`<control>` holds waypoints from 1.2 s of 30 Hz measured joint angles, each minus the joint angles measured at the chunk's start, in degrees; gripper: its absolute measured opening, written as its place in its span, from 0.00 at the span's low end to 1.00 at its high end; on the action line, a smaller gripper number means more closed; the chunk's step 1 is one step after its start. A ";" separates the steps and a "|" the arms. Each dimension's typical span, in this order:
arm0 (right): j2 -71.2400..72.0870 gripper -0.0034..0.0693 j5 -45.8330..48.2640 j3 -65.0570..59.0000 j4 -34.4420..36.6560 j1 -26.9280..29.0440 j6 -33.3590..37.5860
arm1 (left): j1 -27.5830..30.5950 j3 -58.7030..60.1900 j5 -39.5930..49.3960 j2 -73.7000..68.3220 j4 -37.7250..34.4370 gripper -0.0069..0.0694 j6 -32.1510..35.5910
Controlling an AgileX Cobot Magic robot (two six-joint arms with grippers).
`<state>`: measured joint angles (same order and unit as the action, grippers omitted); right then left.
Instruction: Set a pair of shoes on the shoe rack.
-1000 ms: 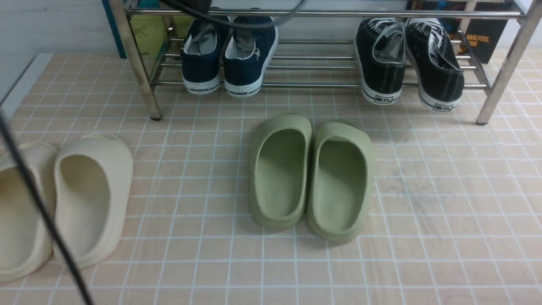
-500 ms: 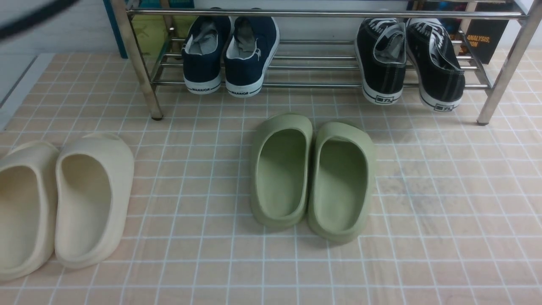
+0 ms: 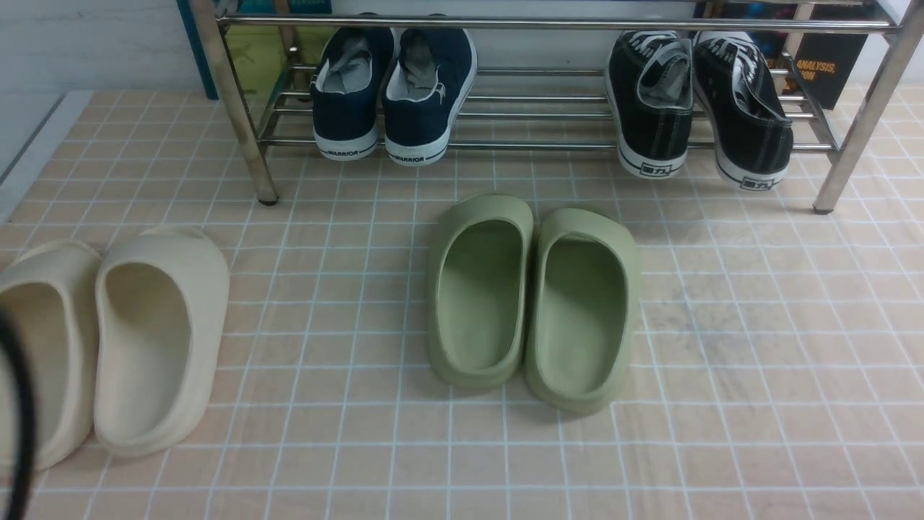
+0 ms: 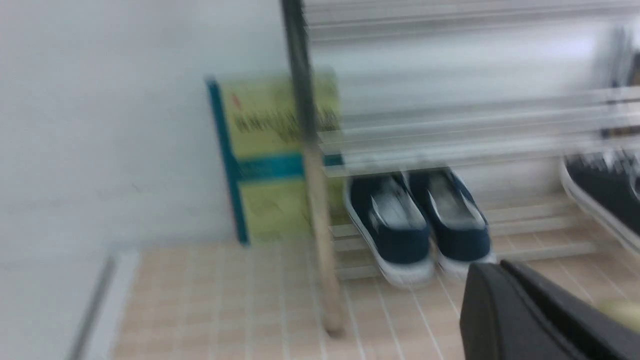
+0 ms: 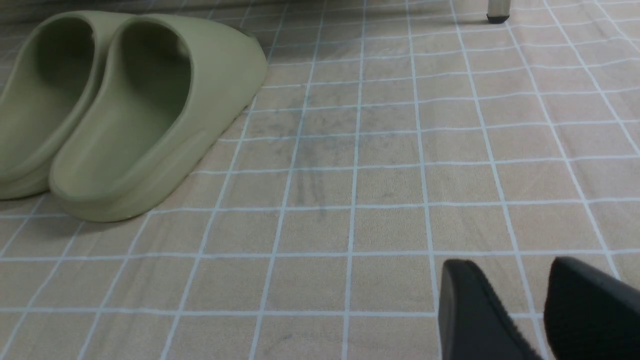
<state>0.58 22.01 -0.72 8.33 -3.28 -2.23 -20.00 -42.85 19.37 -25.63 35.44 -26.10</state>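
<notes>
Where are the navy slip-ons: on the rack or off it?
On it: both navy slip-ons sit side by side on the shoe rack, heels outward.

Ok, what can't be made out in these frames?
- Navy shoes: toes hidden behind the rack's top bar, front view.
- Green box: print smeared by motion blur, left wrist view.
- Left gripper: mostly cut off by the frame corner, left wrist view.
- Leftmost cream clog: cut by the left edge, crossed by a cable, front view.
</notes>
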 joint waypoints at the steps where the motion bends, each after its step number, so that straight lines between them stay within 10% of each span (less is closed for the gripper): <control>1: 0.00 0.38 0.00 0.00 0.00 0.00 0.00 | 0.00 0.00 -0.06 1.70 3.14 0.09 -1.60; 16: 0.00 0.38 0.00 0.00 0.00 0.00 0.00 | 0.00 8.76 17.34 7.44 13.02 0.10 -12.70; 36: 0.00 0.38 0.00 0.00 0.06 0.00 0.00 | 0.00 15.78 1.27 7.34 0.12 0.12 -28.13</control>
<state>0.58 22.01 -0.72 8.39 -3.28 -2.23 -20.00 -27.07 20.64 -18.29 35.55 -54.23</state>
